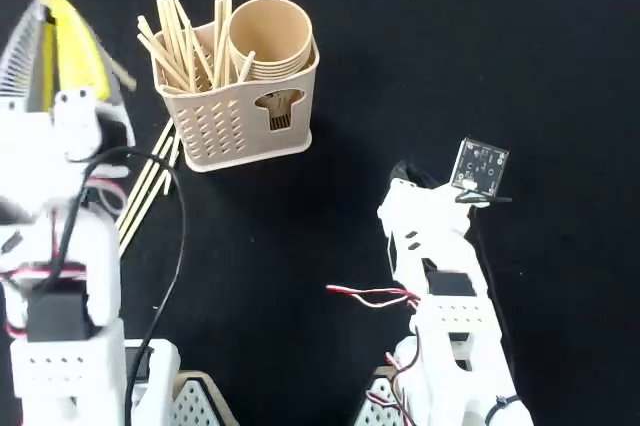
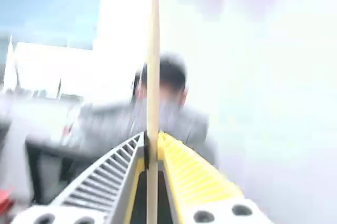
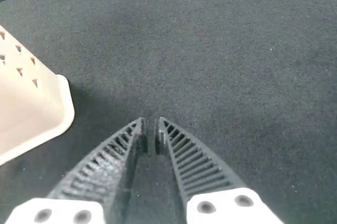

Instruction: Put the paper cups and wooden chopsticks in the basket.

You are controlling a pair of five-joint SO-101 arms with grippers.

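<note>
**Basket holds cups + sticks; one chopstick up in your left jaws**

Your basket (image 1: pixel 240 111) stands upright on the black tabletop (image 1: pixel 400 66), toward the back and left of centre in the high view. It has 2 compartments. The one nearer your right arm (image 1: pixel 445 286) holds the stacked paper cups (image 1: pixel 270 36), mouths up. The other holds a bundle of wooden chopsticks (image 1: pixel 185 41), standing on end & fanning out over the rim.

A few loose chopsticks (image 1: pixel 148 186) lie flat on the tabletop just beside the basket's front corner, btw it and your left arm (image 1: pixel 60 246).

The left jaws are clamped on one chopstick (image 2: pixel 153 77), lifted off the tabletop at the back left. The stick runs through the tips and out past them.

The right jaws hang low over bare tabletop, near a basket corner (image 3: pixel 31 113). They are all but closed, w/ a thin slit and nothing btw them.
</note>
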